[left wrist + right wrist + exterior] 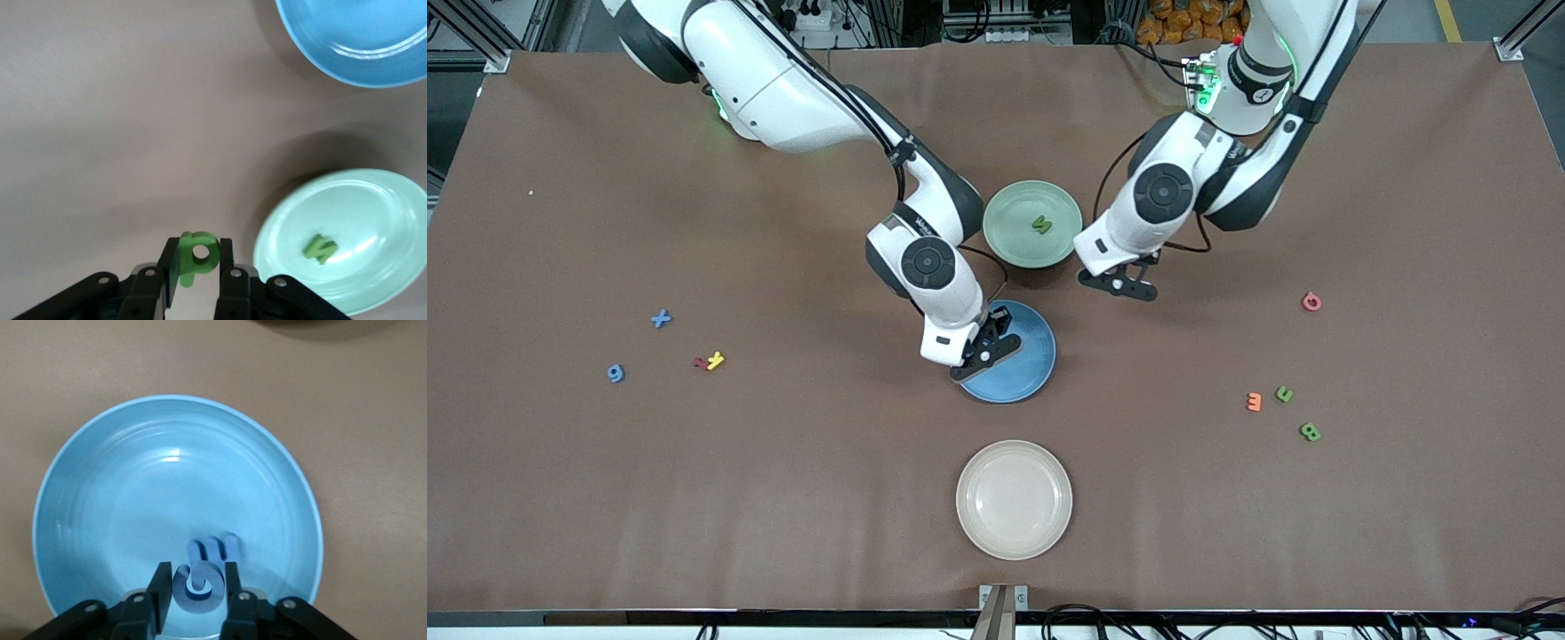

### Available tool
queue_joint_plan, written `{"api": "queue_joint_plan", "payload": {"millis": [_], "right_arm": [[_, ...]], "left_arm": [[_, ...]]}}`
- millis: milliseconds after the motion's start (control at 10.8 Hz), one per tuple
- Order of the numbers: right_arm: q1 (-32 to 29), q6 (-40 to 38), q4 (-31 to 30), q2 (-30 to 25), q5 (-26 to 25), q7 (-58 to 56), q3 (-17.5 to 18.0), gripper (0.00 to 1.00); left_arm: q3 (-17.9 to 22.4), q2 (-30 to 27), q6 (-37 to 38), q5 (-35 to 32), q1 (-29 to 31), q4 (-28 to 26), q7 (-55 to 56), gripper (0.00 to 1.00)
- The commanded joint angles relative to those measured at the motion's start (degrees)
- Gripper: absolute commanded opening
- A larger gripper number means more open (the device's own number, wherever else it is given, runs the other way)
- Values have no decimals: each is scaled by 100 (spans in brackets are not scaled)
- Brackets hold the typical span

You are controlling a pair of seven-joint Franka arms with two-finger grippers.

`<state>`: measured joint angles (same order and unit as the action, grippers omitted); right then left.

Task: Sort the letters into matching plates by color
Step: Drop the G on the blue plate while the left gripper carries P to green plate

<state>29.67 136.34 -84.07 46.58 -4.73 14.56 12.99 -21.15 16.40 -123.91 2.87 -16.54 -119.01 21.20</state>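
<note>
Front view: both arms mid-table. Right gripper [985, 354] is over the blue plate [1032, 369]; left gripper [1125, 283] is over bare tabletop [783, 489] just beside the green plate [1014, 240].

Handling, as a judgement: letters look like light foam, soft w/ some give, prob. not fragile and not slippery. Being so small and thin, they're best pinched across the flat faces or a straight stem, w/ light squeeze. Plates look like stiff plastic and shallow, so a dropped piece could bounce or slide out if let go high.

Jaws: the right wrist view shows the right pair narrow, holding a curled blue piece [198, 581] low over the blue plate's inside. The left wrist view shows the left pair narrow, clamped on a green letter w/ a hole [197, 257], not yet over the green plate.

Containers:
- blue plate: one blue letter [215, 548] lies inside, near the held piece.
- green plate: one green letter [1041, 225] inside.
- cream plate [1014, 533], nearest the camera: nothing in it.

Loose on the tabletop: blue X [661, 318] and blue 9 [615, 373] toward the right arm's end; two green letters [1284, 394] [1310, 432] toward the left arm's end.
</note>
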Motion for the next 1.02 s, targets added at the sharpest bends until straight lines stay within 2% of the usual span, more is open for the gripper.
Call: {"api": "queue_joint_plan", "payload": {"millis": [0, 185, 370, 740, 926], "right_arm": [[-75, -90, 224, 89, -19, 188, 37, 100], [-250, -255, 198, -34, -10, 74, 2, 100], [-679, -755, 172, -236, -10, -556, -85, 100], [-1611, -1477, 163, -579, -10, -1375, -419, 100], [-1877, -1768, 145, -711, -1, -1613, -787, 100]], "left_arm": [[-432, -23, 51, -67, -16, -122, 1024, 0], [-670, -23, 34, -59, -68, -140, 1473, 0], [-680, 56, -88, -59, -349, -122, 1974, 0], [-671, 468, -1035, -85, -876, -96, 2836, 0], [-662, 776, -1555, -146, -973, -104, 3013, 0]]}}
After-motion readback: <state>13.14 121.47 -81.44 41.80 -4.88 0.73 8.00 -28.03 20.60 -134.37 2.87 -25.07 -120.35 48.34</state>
